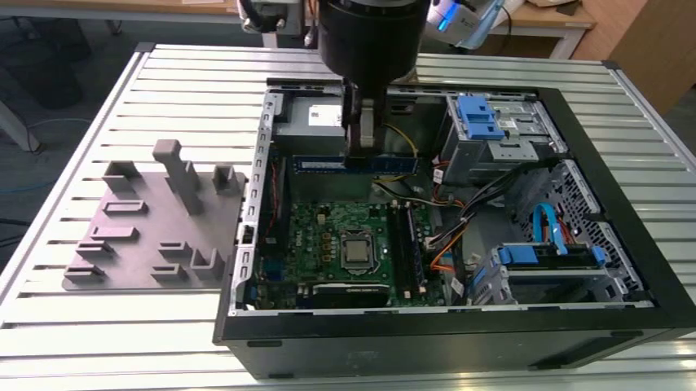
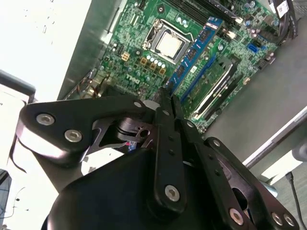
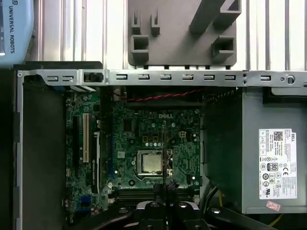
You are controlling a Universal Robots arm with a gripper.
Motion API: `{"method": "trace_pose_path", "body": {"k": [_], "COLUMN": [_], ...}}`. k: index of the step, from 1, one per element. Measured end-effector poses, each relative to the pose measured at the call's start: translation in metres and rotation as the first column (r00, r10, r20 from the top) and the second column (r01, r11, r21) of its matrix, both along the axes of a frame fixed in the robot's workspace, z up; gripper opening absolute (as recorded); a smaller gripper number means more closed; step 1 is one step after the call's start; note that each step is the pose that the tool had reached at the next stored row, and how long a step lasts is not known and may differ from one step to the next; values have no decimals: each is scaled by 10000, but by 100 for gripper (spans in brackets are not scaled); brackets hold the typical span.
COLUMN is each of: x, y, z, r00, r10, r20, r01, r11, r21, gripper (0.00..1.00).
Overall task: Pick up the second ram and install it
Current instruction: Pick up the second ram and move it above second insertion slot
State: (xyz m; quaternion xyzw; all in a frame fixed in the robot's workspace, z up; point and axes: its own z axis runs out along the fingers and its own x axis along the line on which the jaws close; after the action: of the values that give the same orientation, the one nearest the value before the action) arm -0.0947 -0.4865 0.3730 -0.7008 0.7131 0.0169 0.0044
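One gripper [image 1: 363, 153] | clamped on second ram [image 1: 394, 163], stick crosswise between its tips | above motherboard [image 1: 326, 228]

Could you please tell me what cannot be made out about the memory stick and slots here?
Exterior view: middle of the second ram, covered by the end effector.
First wrist view: memory slots, partly behind the end effector; which are filled is unclear.
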Motion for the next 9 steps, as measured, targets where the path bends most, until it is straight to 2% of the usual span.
{"method": "trace_pose_path", "body": {"k": [9], "x": [16], "y": [0], "z": [-164], "r00": [10000], "r10": [-12], "r20": [1], "r01": [12], "r11": [10000], "r21": [1], "gripper": [11]}}
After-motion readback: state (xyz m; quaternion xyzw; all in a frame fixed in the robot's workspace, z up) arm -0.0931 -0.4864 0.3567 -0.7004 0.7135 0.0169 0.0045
